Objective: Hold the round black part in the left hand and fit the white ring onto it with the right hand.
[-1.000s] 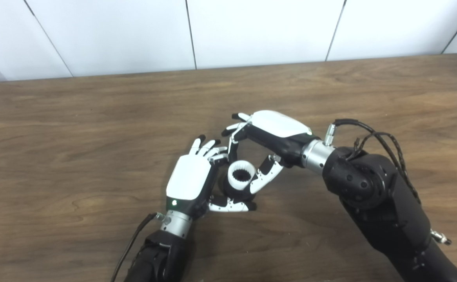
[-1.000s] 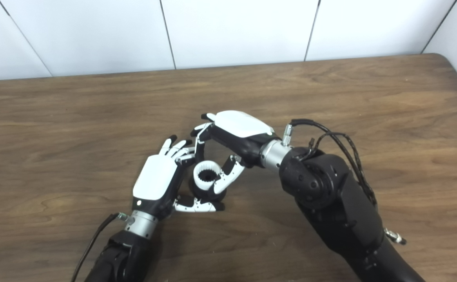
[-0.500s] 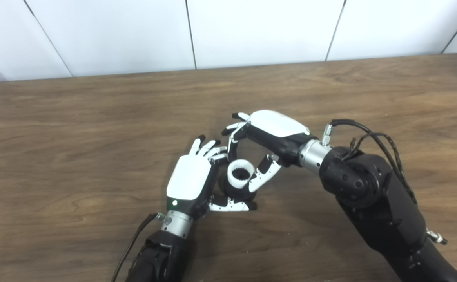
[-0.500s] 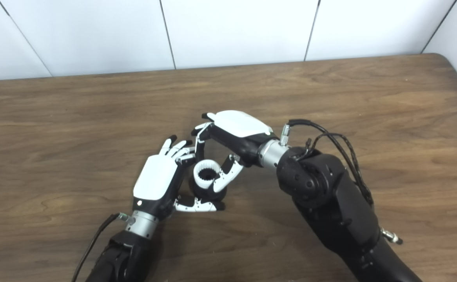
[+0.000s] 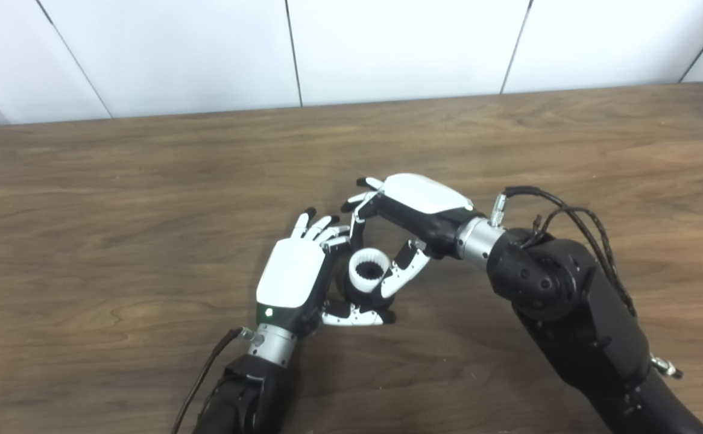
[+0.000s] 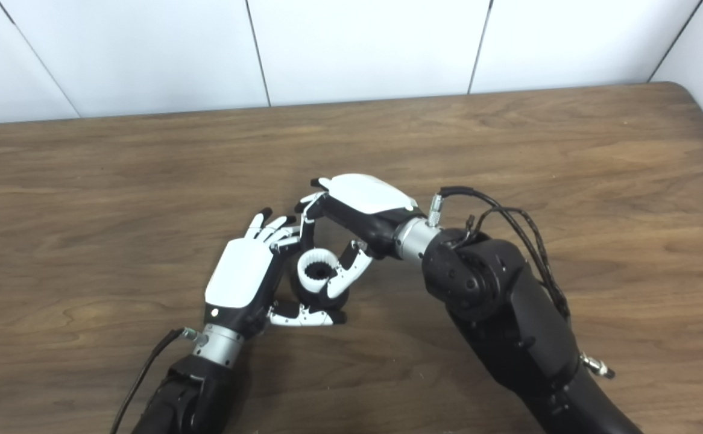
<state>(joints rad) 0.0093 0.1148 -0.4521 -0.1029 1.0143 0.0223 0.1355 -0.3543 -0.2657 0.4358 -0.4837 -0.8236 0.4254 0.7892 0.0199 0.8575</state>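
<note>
Near the middle of the wooden counter (image 5: 146, 181), the white ring (image 5: 369, 270) sits on top of the round black part (image 5: 357, 290), the fitting apparently close to done though whether it is fully seated cannot be told. The left robot hand (image 5: 294, 277) cups the black part from the left, its fingers curled around the far side and its thumb lying along the near side, gripping it low over the counter. The right robot hand (image 5: 415, 208) arches in from the right, fingertips and thumb closed on the ring's rim from the far and right sides. What seems left is a final press, then release. The ring is a short, thick white collar with fine teeth lining its dark bore; the black part below shows only as a rounded dark body, mostly hidden.
</note>
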